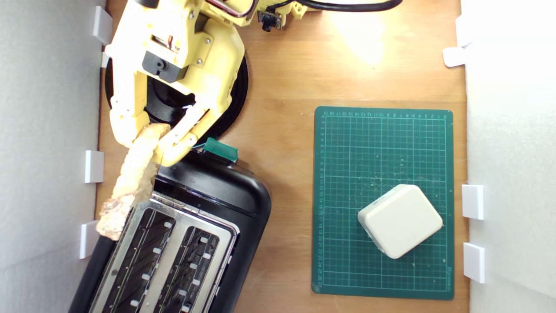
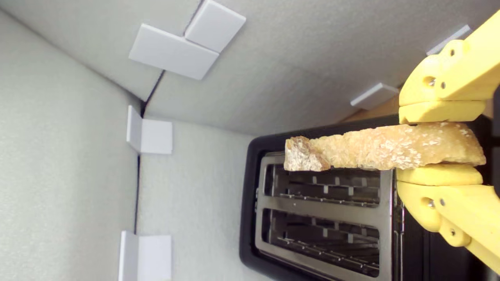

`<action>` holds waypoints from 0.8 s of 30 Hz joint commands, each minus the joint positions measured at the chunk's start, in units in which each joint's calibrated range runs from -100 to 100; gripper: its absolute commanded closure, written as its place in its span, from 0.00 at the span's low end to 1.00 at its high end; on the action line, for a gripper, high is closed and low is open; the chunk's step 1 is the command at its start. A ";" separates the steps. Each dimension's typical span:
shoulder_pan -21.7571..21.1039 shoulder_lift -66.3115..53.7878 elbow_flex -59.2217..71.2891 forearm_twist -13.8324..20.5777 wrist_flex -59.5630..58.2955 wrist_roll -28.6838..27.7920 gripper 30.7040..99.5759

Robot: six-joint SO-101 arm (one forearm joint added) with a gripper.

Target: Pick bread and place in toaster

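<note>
here the yellow gripper (image 1: 152, 139) clamps the bread (image 1: 130, 182) edge-on by one end, holding it above the toaster (image 1: 182, 243), over the edge of its metal top beside the slot nearer the exterior view's left.

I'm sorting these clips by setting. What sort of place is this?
Probably a tabletop robot test rig, not a real kitchen: a wooden table walled by white foam panels, a green cutting mat, and a toaster set out as a prop.
</note>
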 commanded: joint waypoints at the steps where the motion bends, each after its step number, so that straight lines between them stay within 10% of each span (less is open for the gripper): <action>1: 0.58 0.50 -3.38 -0.35 -4.66 -0.37 0.63; 24: 0.58 5.66 -3.11 -2.43 -9.78 -3.67 0.63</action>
